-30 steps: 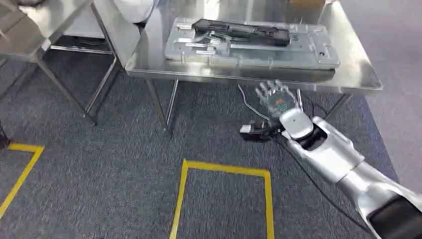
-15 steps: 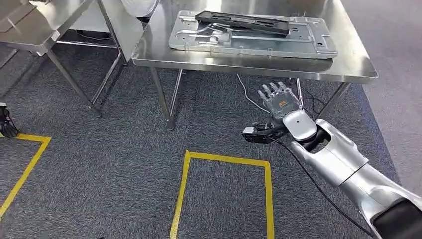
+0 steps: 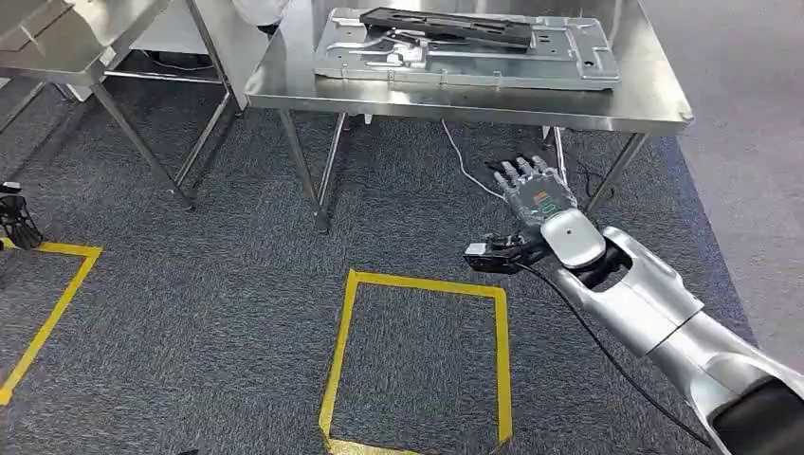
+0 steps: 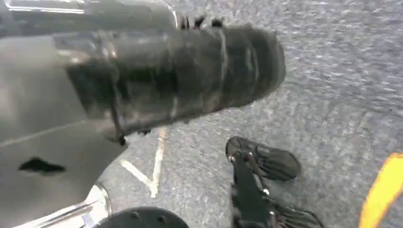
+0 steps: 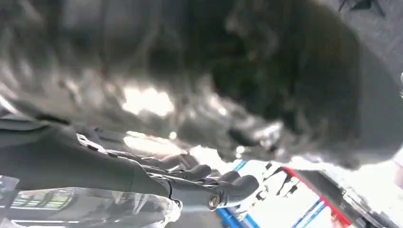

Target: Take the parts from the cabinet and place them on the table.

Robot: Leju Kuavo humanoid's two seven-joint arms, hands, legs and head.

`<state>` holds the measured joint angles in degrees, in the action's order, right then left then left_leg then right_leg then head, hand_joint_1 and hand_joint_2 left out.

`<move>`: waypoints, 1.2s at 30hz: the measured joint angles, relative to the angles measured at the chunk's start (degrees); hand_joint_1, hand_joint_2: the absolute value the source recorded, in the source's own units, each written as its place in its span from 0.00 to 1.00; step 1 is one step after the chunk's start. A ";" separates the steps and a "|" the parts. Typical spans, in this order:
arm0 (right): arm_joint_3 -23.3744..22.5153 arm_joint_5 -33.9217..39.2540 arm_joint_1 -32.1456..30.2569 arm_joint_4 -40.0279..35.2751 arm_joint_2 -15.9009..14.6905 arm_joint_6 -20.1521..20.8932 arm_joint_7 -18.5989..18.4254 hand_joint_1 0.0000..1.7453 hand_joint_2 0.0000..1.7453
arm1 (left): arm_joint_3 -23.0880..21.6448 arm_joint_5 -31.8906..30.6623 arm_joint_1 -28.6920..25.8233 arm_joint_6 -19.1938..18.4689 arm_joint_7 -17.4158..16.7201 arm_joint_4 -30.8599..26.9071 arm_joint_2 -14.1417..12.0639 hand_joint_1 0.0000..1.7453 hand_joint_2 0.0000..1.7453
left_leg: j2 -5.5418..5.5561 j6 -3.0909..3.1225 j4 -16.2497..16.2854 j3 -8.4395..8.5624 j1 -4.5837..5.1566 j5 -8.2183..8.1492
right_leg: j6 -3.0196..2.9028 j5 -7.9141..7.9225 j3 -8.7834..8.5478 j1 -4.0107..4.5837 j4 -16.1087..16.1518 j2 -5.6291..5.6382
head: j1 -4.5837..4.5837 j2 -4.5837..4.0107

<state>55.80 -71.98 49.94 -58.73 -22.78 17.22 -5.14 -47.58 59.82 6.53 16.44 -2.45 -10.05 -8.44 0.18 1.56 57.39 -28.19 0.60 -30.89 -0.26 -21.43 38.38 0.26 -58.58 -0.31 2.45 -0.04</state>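
Note:
A flat silver metal part (image 3: 531, 59) lies on the steel table (image 3: 474, 100) at the top of the head view, with a long black part (image 3: 446, 26) resting on it. My right hand (image 3: 539, 194) hangs in front of and below the table's near edge, over the carpet, fingers spread and holding nothing. In the right wrist view its dark fingers (image 5: 209, 189) stretch out beneath a blurred, shiny surface. The left wrist view has my left hand's dark ribbed cover (image 4: 180, 76) above the grey carpet; its fingers are hidden.
A second steel table (image 3: 66, 47) stands at the upper left. Yellow tape squares (image 3: 417, 284) mark the grey carpet. A cable (image 3: 465, 171) trails on the floor under the table. A small black object (image 3: 14, 223) sits at the left edge. Something white (image 3: 256, 9) stands behind the tables.
The whole picture has shifted, so the camera has moved: the table now sits higher and the floor marks too. My right hand stays spread and holds nothing.

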 joint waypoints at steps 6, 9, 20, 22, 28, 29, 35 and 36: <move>0.00 0.00 0.04 0.00 -0.42 0.02 0.00 0.00 0.00 | 0.00 0.00 0.02 0.00 -0.02 0.00 0.04 0.00 0.00 | -0.60 1.38 -1.44 -3.21 -0.56 4.48 | 1.76 -8.39 2.86 -0.58 -7.67 0.29 | -0.50 0.00; 0.00 0.00 -0.19 0.00 -0.46 0.02 0.02 0.00 0.00 | 0.00 0.00 -0.03 -0.04 -0.02 0.00 0.11 0.00 0.00 | -0.59 1.06 -1.01 -6.32 -0.67 6.61 | 2.59 -10.85 4.03 -1.22 -17.44 0.28 | -0.48 0.00; -0.20 0.00 0.03 -0.46 -0.46 0.02 0.02 0.00 0.00 | 0.00 0.00 -0.35 0.00 -0.02 0.00 0.02 0.00 0.00 | -0.13 -2.70 0.11 -12.04 -1.79 11.52 | 0.18 -7.19 -8.30 -1.43 0.69 0.52 | -0.53 0.00; -0.20 0.00 0.13 -0.50 -0.46 0.00 0.02 0.00 0.00 | 0.00 0.00 -0.47 -0.02 -0.07 0.00 0.24 0.00 0.00 | -0.18 -2.97 5.41 -14.17 -1.79 4.18 | -0.71 -5.62 -6.80 -1.30 0.69 0.37 | -0.09 0.00; -0.20 0.00 -0.12 -0.48 -0.46 0.00 0.02 0.00 0.00 | 0.00 0.00 -0.36 -0.02 -0.07 0.02 0.24 0.00 0.00 | -0.13 -1.77 14.25 -10.84 -1.05 2.44 | -1.14 -1.66 -1.44 -0.14 0.48 0.59 | -0.02 0.00; -0.20 0.00 -0.09 -0.48 -0.46 0.00 0.00 0.00 0.00 | 0.00 0.00 -0.21 -0.02 -0.07 0.00 0.22 0.00 0.00 | -0.09 -0.92 9.57 -6.84 -0.53 3.34 | -1.11 -1.08 -0.88 0.07 0.46 0.62 | -0.04 0.00; -0.24 0.00 0.09 -0.63 -0.50 0.00 0.02 0.00 0.00 | 0.02 0.00 0.31 0.00 0.00 0.00 -0.15 0.00 0.00 | -0.26 0.95 -1.81 -0.39 0.26 2.03 | 0.67 1.59 0.03 0.25 1.03 0.17 | 0.02 0.00; -0.24 0.00 0.08 -0.65 -0.50 0.00 0.02 0.00 0.00 | 0.00 0.00 0.30 -0.02 -0.04 0.00 -0.13 0.00 0.00 | -0.72 1.10 -2.19 -0.33 0.03 2.84 | 0.96 0.13 0.44 -0.11 0.19 0.33 | 0.07 0.00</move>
<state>55.56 -71.98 50.03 -59.39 -23.28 17.22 -5.11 -47.58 59.82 6.84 16.41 -2.49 -10.05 -8.57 -0.55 2.66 55.20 -28.53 0.63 -28.06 0.70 -21.31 38.82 0.14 -58.39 0.01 2.52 -0.04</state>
